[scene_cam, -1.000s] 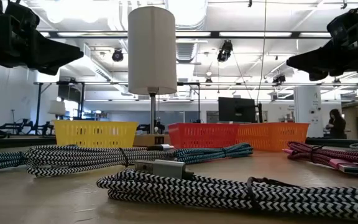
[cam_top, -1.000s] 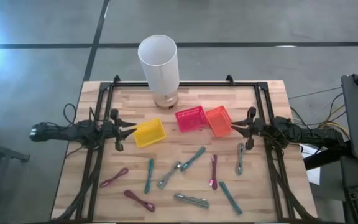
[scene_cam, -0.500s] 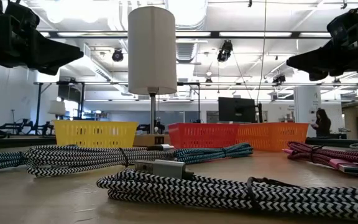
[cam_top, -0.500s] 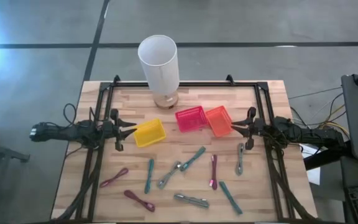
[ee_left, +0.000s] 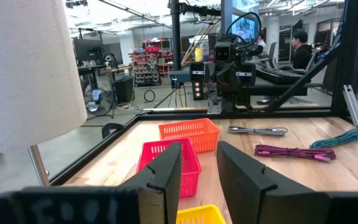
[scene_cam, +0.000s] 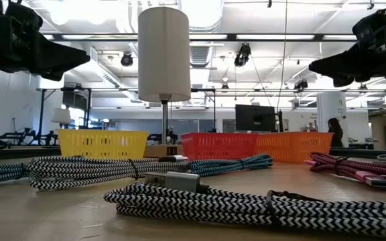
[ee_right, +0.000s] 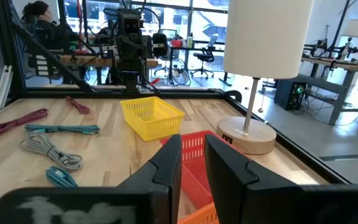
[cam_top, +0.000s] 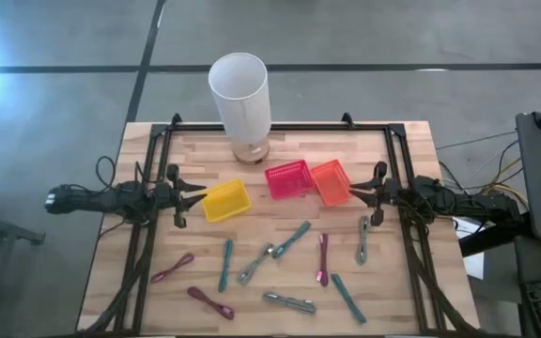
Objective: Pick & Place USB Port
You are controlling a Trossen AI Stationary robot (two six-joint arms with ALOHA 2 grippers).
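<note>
Left claw (cam_top: 188, 195) slightly parted, empty | right claw (cam_top: 363, 195) same | cables (cam_top: 294, 239) lie tabletop-front, between both arms; right arm slightly nearer.

**Open lanes at the sides, clutter through the middle**

Both hands hang clear above the tabletop (cam_top: 383, 155) at its side edges, with air beneath them. Just ahead of the left hand (cam_top: 193, 195) sits the yellow basket (cam_top: 226, 201), blocking a straight inward reach. Just ahead of the right hand (cam_top: 357, 194) the orange basket (cam_top: 330, 181) does the same, touching the red basket (cam_top: 288, 178) beyond it. Farther back, between the hands, the lamp (cam_top: 240, 99) stands tall, its shade an overhead obstacle. Toward the front edge, bundled cables (cam_top: 289, 302) lie scattered with bare wood gaps between them. Bare wood lies open beside the lamp at both rear corners.
</note>
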